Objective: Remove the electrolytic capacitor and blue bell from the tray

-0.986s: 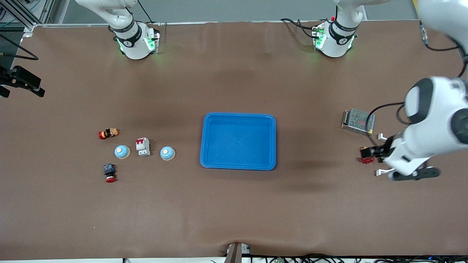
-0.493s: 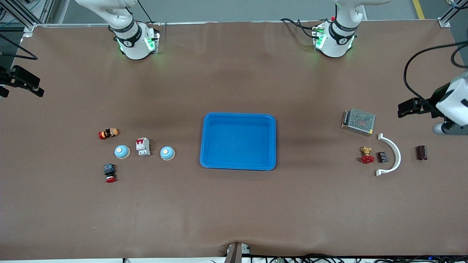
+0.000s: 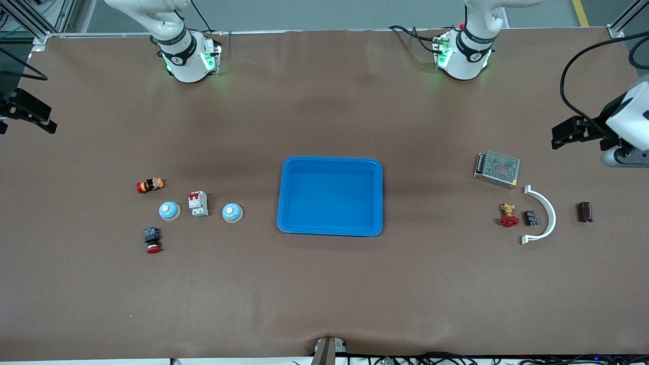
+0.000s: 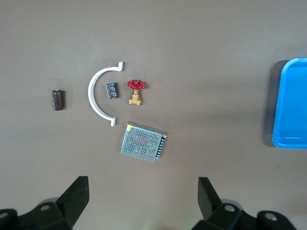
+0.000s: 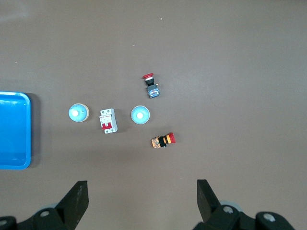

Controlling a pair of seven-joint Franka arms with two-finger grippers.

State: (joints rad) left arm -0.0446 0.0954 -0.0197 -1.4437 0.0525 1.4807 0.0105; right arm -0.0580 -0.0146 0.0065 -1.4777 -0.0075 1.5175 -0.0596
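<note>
Two light-blue bells [image 3: 169, 211] [image 3: 232, 213] sit on the table toward the right arm's end, one on each side of a white circuit breaker [image 3: 198, 204]. The capacitor [image 3: 584, 212], a dark brown cylinder, lies toward the left arm's end beside a white arc piece [image 3: 542, 215]. The blue tray [image 3: 329, 162] stands empty mid-table. My left gripper [image 4: 143, 199] hangs open and empty high over bare table beside the metal power supply [image 4: 143, 142]. My right gripper [image 5: 141, 199] hangs open and empty high over bare table, with the bells [image 5: 140, 114] [image 5: 78, 113] in its view.
A red-handled valve [image 3: 508, 215] and a small dark component [image 3: 530, 218] lie inside the arc's curve. Two red emergency buttons [image 3: 150, 185] [image 3: 152, 240] lie near the bells. The left arm's hand [image 3: 626, 126] hangs at the table's end edge.
The left arm has lifted away from over the valve and arc and swung out toward its end of the table, uncovering the capacitor. The right arm barely shifted.
</note>
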